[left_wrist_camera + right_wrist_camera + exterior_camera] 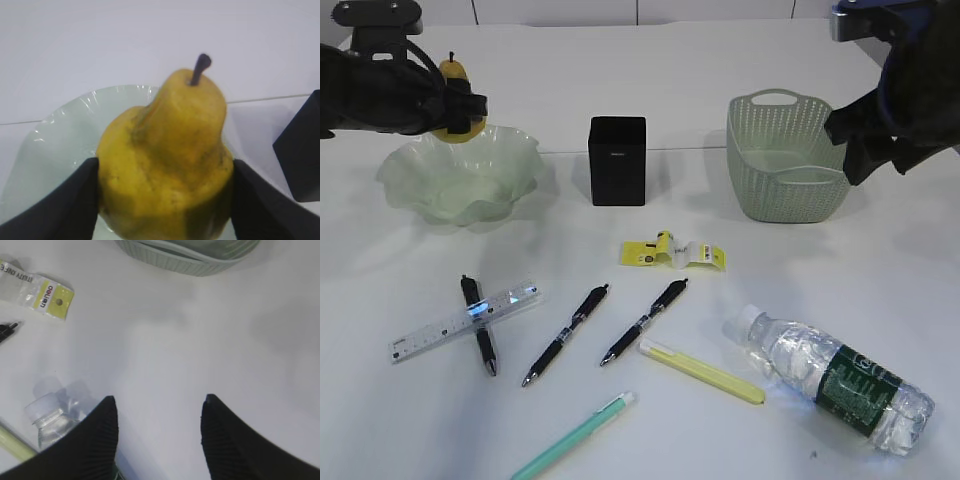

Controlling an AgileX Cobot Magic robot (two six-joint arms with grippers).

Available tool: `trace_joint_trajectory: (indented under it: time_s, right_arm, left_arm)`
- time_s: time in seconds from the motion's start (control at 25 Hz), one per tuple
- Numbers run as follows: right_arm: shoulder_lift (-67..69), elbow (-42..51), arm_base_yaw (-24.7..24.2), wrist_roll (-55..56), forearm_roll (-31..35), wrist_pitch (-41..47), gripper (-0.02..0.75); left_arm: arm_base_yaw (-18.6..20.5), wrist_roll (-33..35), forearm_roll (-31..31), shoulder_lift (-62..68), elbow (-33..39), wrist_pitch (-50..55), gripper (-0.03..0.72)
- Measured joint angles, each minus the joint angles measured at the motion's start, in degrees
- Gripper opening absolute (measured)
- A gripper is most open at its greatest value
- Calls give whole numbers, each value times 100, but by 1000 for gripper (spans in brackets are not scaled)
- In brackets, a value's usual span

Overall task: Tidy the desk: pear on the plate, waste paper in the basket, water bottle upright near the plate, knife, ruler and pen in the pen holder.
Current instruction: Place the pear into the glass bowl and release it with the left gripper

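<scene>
Step in hand: pear to plate. The left end effector [165,200] grips the pear [167,165], held above the plate's [415,185] far rim. Next: lower over the centre, then release. The right end effector [160,432] hangs empty, jaws apart, near the basket [785,155].

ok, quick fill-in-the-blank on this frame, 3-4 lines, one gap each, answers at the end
1. The left gripper is shut on the ____.
2. The water bottle lies on its ____ on the desk.
3. The clear ruler rests across a black ____.
4. The black pen holder stands between the plate and the ____.

Missing words: pear; side; pen; basket
</scene>
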Motion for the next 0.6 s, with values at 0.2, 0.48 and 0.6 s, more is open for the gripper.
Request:
trace_joint_trajectory:
  time_s: [0.2,0.48,0.6]
  right_arm:
    - [128,0,-60,0,39,-95,427]
    - [222,0,-60,-34,51,-128,426]
    - [222,0,-60,-45,51,-208,427]
  left_arm:
    - [0,-3,-8,333,-233,-179,491]
    - [4,-28,-238,632,-425,-465,491]
    - [68,-67,-275,743,-434,-501,491]
